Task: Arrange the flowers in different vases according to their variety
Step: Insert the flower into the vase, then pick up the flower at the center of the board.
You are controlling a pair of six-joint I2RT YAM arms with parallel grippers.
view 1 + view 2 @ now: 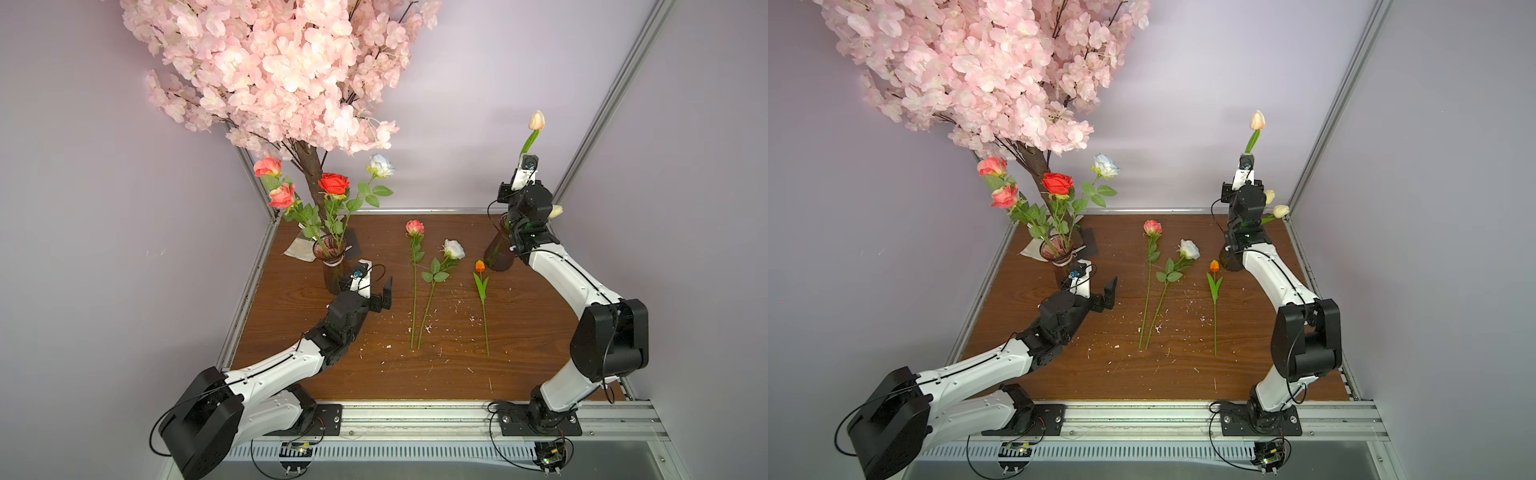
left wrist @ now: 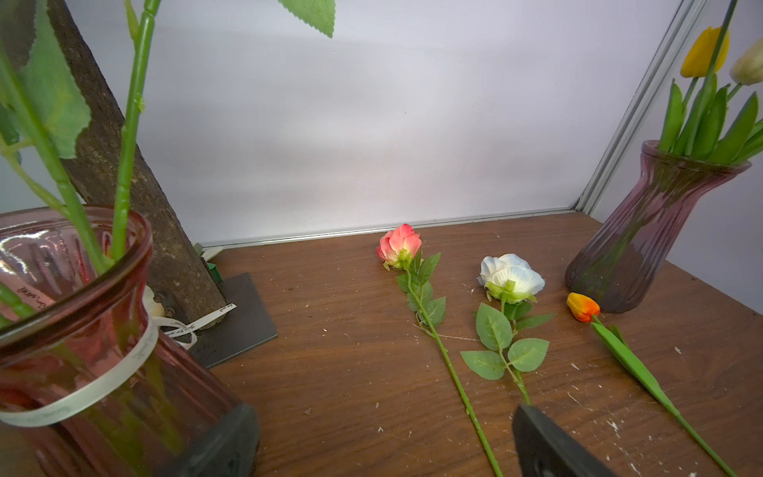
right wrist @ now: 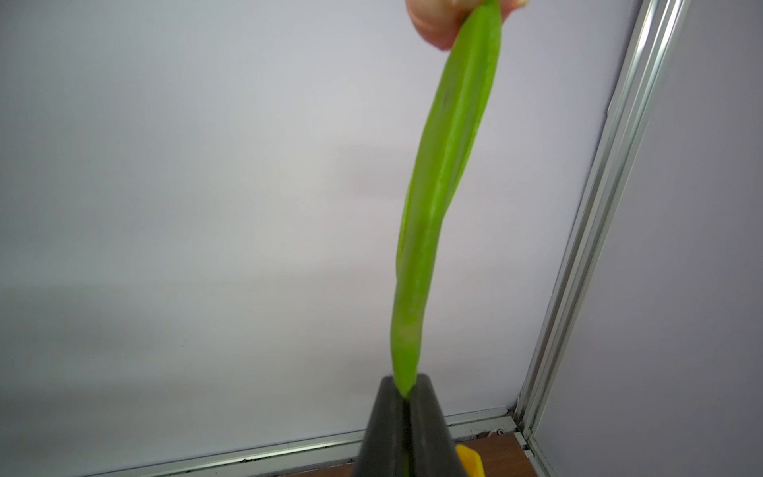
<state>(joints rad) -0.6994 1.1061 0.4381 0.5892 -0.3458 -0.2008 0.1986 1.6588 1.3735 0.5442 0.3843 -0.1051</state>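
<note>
Right, from the right wrist first: my right pincer (image 3: pixel 406 388) is pressed together on the pale pink tulip (image 3: pixel 437 186), pinching it low on its blade leaf. The bloom is far out beyond the tips, and a scrap of the yellow tulip (image 3: pixel 468 458) shows beside the fingers.

In both top views that tulip stands nearly upright, high over the tulip vase (image 1: pixel 496 253). My arm covers the mouth, so I cannot tell whether the stem's end is inside. The rose vase (image 1: pixel 332 266) stands well apart across the desk (image 1: pixel 332 374). Between the vases lie a pink rose (image 1: pixel 414 227), a white rose (image 1: pixel 453 248) and an orange tulip (image 1: pixel 480 266).

From the left wrist, my left pincer (image 2: pixel 375 417) is spread wide and empty, just beside the rose vase. Across the desk the tulip vase is crowded with leaves, the yellow tulip and a cream tulip (image 2: pixel 749 66).

I judge the step to be seating this tulip. I should keep the stem plumb over the mouth and lower it straight between the standing leaves. I should let go only once it is deep in the neck, because a soft leaf may slip in my grip.
</note>
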